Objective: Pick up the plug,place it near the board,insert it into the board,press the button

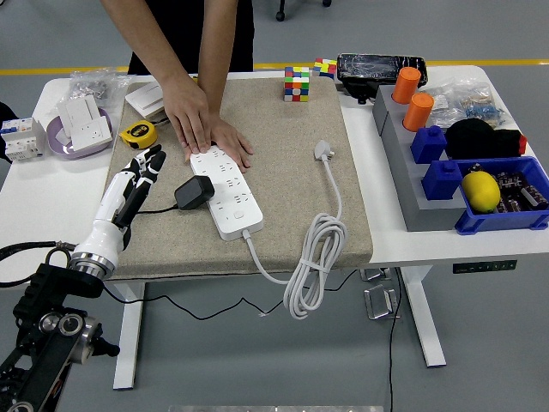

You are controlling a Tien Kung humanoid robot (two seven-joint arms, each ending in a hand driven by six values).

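Reaching in from the lower left, the left hand [137,176] lay over the left part of the mat [283,215], its mostly black fingers [151,160] extended and loosely spread, holding nothing. The black plug [192,192] sat just right of that hand, apart from the fingertips, lying against the left edge of the white board [227,196]; whether its pins were fully home could not be told. A thin black lead ran from the plug leftward under the hand. The board lay diagonally on the mat, its white cord [313,262] looping off the near edge, and the cord's white plug end [323,151] rested on the mat to the right. A person stood at the far side with both hands [204,129] pressed flat on the board's far end. A yellow tape measure [137,134] lay just beyond the robot's fingertips. A cube [297,83] stood at the mat's far edge. Bins [502,193] with a lemon occupied the right of the table [390,232].
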